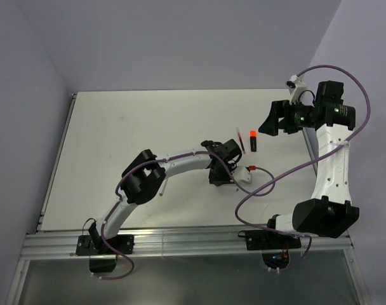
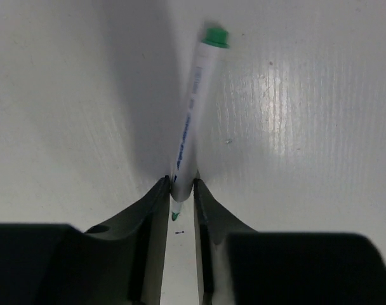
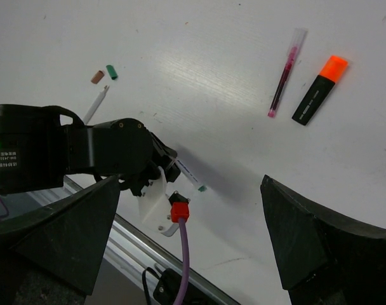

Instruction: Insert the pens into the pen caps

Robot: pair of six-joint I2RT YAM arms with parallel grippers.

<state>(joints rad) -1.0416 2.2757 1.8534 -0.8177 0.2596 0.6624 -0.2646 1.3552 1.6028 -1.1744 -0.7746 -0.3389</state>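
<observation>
The left gripper [image 2: 179, 184] is clenched on a white pen [image 2: 190, 121]. Its two fingertips [image 2: 161, 190] press the barrel from either side close to the green writing tip, and the rest of the pen points away over the table [image 1: 117, 127]. From above, this grip sits to the near left of the black marker [image 1: 252, 141], which lies flat with its orange end toward the far side.

A thin red pen [image 1: 242, 141] lies just beside the marker on its left, not touching it. The right gripper [image 1: 272, 119] hangs to the far right of the marker, raised, with its jaws spread wide and nothing between them.

In the right wrist view, a brownish-red cap [image 3: 97, 77] and a green cap [image 3: 111, 72] lie almost touching each other. They are well apart from the marker, on the far side of the left arm. A second white pen [image 3: 96, 105] lies just beside them.

A purple cable [image 1: 269, 184] loops over the table on the near side of the marker, close to the clenched gripper. It ends in a red plug [image 3: 178, 211].

Beyond the marker, bare tabletop runs to the wall. The metal rail [image 1: 180, 238] at the near edge is well apart from the marker.
</observation>
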